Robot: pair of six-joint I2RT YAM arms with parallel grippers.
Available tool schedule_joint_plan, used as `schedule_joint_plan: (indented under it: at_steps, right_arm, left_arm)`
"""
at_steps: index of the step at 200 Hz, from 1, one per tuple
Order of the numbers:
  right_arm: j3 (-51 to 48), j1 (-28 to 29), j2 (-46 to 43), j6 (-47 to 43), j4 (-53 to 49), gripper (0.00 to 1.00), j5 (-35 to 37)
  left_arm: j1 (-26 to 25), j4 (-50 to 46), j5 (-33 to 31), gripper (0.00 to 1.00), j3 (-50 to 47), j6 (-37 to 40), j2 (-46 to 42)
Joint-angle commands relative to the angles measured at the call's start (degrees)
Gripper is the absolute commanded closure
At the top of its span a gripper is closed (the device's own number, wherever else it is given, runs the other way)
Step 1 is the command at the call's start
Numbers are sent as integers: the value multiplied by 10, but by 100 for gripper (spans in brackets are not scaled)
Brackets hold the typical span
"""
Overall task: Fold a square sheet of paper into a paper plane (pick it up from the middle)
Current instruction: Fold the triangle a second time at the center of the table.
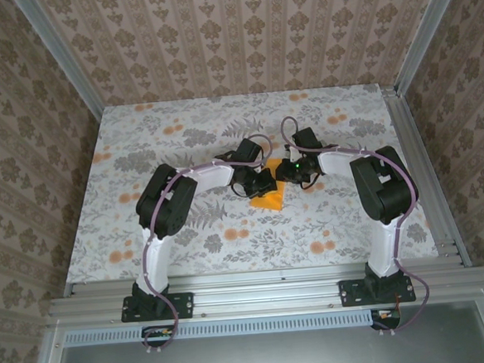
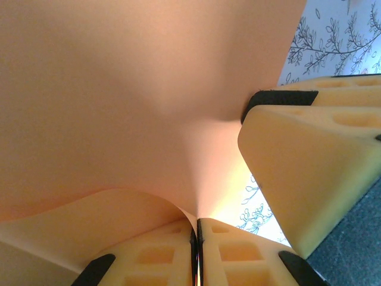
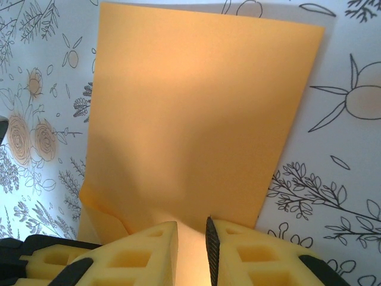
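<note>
The left gripper (image 2: 197,229) sits at the left side of the orange sheet of paper (image 3: 196,107), jaws pressed together on a curled-up part of it. The sheet is at the middle of the flowered table (image 1: 353,223) — partly lifted. On the sheet's right side, the right gripper (image 3: 191,229) rests with its fingers apart.

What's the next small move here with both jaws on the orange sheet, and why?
Probably lower the left gripper slightly to press the bend flat. The square sheet of paper rises from its shut jaws in a soft curve, not a crease; the right gripper rests part open on the sheet and could anchor it.
</note>
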Motion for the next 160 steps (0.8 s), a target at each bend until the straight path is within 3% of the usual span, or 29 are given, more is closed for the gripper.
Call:
schedule_joint_plan:
  at_steps: [1, 160]
  right_arm:
    - [-18, 4, -1, 6, -30, 75, -15]
    - [-24, -5, -4, 1, -31, 76, -14]
  left_arm:
    - [-7, 15, 6, 88, 19, 8, 7]
    - [-14, -5, 25, 88, 28, 57, -4]
